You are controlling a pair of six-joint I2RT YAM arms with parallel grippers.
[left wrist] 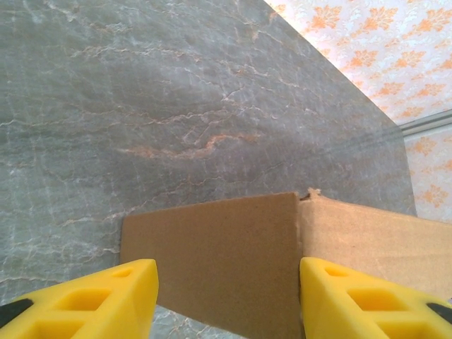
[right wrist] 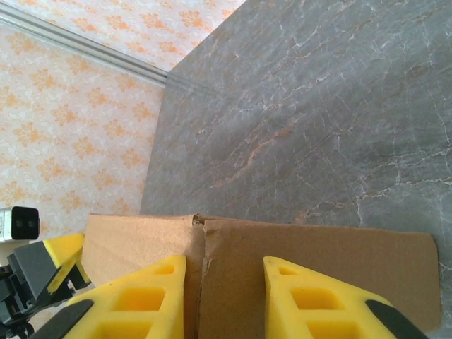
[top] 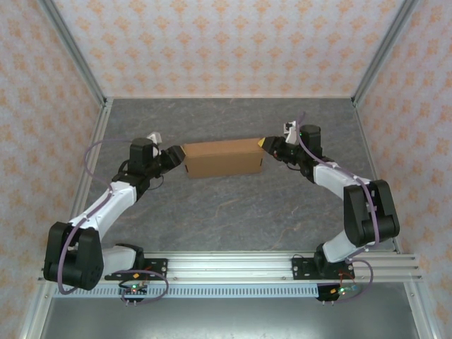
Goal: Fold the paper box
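Observation:
The paper box (top: 222, 157) is plain brown cardboard and lies in the middle of the table, long side left to right. My left gripper (top: 176, 157) is at its left end. In the left wrist view the left gripper (left wrist: 227, 300) stands open, its yellow fingers (left wrist: 92, 300) either side of the box's end flap (left wrist: 212, 247). My right gripper (top: 265, 143) is at the box's right end. In the right wrist view the right gripper (right wrist: 224, 296) has its jaws narrowly apart over the corner fold, with the end flap (right wrist: 332, 268) spreading to the right.
The grey marbled tabletop (top: 233, 205) surrounds the box. Patterned walls (top: 226, 42) with metal posts close the back and sides. A rail (top: 282, 265) with both arm bases runs along the near edge.

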